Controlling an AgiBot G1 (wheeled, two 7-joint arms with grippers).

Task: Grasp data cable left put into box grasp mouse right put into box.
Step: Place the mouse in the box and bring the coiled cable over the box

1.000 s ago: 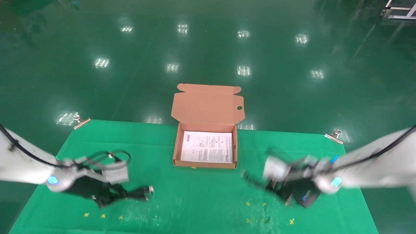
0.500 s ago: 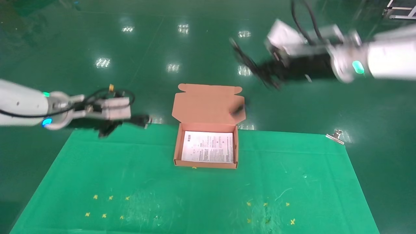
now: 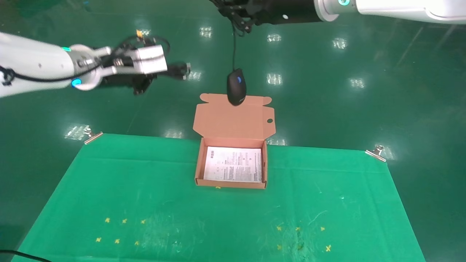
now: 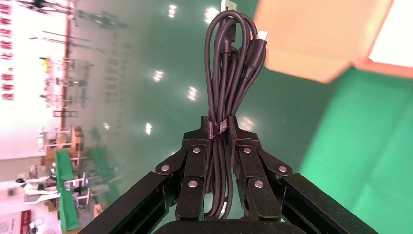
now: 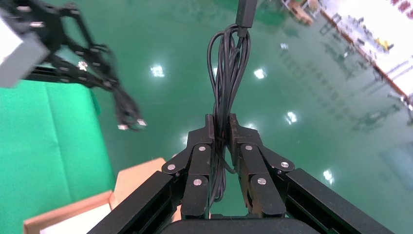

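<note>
The data cable [image 4: 229,63] is a black bundle tied at its middle, pinched between the fingers [image 4: 195,168] of the left gripper [image 4: 221,131], with its looped end and plugs sticking out past the fingertips. In the head view this left gripper [image 3: 171,70] is held high above the floor, off to the left of the box [image 3: 232,171] and well apart from it, the cable's plug end [image 3: 182,69] reaching toward the centre.

The mouse [image 3: 236,86] hangs in the air by its own cord [image 3: 233,47], blue scroll wheel facing the camera, and lies in front of the upper edge of the box's raised flap lid [image 3: 233,118]. It is the cord, not the mouse body, that the right gripper [image 5: 221,127] has clenched; a coil of that cord [image 5: 229,68] stands up past its fingertips. The right gripper [image 3: 238,16] sits at the top of the head view, above the mouse.

The box is open near the far edge of the green cloth [image 3: 145,196], holding only a white printed sheet [image 3: 233,164]. Metal clips [image 3: 375,153] pin the cloth's far corners (the left one [image 3: 93,136] probably a clip too, though it is small). Yellow cross marks [image 3: 116,240] dot the near part of the cloth.
</note>
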